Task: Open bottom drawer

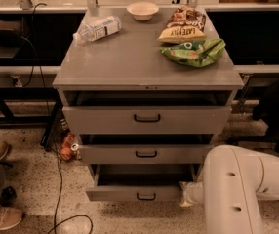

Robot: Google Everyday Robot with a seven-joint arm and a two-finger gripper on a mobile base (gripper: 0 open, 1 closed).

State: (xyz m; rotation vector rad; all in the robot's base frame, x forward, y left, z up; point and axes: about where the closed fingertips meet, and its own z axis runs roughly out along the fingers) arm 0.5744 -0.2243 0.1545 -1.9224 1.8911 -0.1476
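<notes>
The bottom drawer (115, 193) is the lowest of three grey drawers in a metal cabinet (144, 65). It stands pulled out a little, with a dark gap above its front. Its small black loop handle (146, 196) sits at the centre. The middle drawer (110, 154) and the top drawer (100, 119) also stand slightly out. My gripper (186, 194) is at the right end of the bottom drawer's front, mostly hidden behind my white arm (242, 189), which fills the lower right.
On the cabinet top lie a water bottle (98, 28), a white bowl (143, 9), a chip bag (182, 26) and a green bag (194, 51). Cans (67, 147) and a cable (56, 189) lie on the floor at the left. A person's shoe (3, 218) is at the lower left.
</notes>
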